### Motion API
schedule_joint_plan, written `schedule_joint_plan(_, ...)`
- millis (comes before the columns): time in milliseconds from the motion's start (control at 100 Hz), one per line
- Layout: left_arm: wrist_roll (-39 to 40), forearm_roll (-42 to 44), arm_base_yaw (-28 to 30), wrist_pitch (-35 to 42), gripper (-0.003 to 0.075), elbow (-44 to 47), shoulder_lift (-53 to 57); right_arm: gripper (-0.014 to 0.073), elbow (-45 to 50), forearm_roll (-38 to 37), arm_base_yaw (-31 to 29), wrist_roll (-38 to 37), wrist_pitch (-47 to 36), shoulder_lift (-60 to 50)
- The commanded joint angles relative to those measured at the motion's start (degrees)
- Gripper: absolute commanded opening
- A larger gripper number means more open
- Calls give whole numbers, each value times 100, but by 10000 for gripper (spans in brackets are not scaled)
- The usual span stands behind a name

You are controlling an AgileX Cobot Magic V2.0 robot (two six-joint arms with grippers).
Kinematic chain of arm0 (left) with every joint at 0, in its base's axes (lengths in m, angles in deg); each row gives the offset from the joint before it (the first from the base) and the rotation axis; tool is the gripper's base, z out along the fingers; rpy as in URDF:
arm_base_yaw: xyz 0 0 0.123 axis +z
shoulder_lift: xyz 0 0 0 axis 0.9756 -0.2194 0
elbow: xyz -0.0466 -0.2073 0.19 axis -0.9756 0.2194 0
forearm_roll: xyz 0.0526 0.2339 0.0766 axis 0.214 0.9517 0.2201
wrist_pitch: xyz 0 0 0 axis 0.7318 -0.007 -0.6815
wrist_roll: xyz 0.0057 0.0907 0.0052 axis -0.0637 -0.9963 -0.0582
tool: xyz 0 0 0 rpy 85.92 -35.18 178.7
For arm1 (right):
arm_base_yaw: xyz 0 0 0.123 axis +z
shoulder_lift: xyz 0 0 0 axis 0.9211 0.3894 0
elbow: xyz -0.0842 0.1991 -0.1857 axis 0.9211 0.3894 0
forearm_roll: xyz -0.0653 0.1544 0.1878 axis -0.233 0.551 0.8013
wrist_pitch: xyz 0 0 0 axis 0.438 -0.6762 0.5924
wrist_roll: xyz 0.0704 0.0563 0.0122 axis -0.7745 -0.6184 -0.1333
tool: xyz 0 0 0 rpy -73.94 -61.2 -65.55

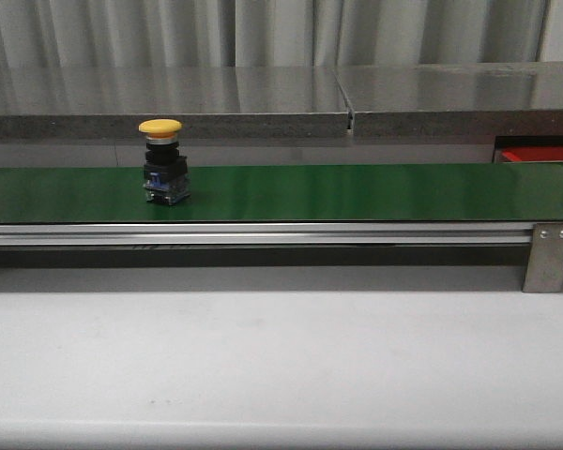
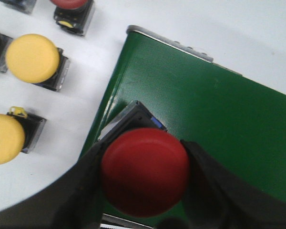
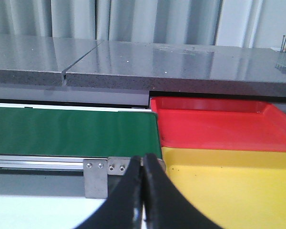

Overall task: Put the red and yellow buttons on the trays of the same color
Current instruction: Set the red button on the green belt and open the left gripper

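Observation:
A red button (image 2: 145, 171) with a domed cap sits between my left gripper's (image 2: 144, 160) two dark fingers, which are shut on it just over the end of the green belt (image 2: 214, 109). A yellow button (image 1: 160, 159) stands upright on the belt's left part in the front view. The right wrist view has the red tray (image 3: 219, 129) and, nearer, the yellow tray (image 3: 229, 183), both bare, just past the belt's end. My right gripper (image 3: 143, 162) hangs shut and empty in front of the belt's bracket. Neither gripper appears in the front view.
On the white table beside the belt stand two yellow buttons (image 2: 32, 58) (image 2: 5, 138) and another red one (image 2: 71, 5) at the frame's edge. A grey stone shelf (image 1: 263, 94) runs behind the belt. A metal bracket (image 1: 549, 253) holds the belt's right end.

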Motion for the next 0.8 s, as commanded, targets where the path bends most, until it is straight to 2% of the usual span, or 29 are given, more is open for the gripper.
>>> schedule_joint_plan(0,17,-130,-84,101,221,-266,162,-117,-124,-46,-27,28,-456,-90)
schedule_joint_plan(230,-8,-130,-107,61,239,-266,15,-117,-124,-46,-27,28,-456,-90)
schedule_joint_plan(300,-165,-130,-107,51,316,-266,15,-117,-124,-46,-27,28,-456,-90)
schedule_joint_plan(420,-225,-142,-107,40,536,-266,15,-117,-124,-46,-27,28,-456,-90)
schedule_joint_plan(490,-225,-142,-107,40,594,-266,29,-117,-124,-46,-27,28,-456,-90)
schedule_joint_plan(790,-421,-179,-377,245,572,-266,628,-117,-124,-46,-27,28,-456,-90)
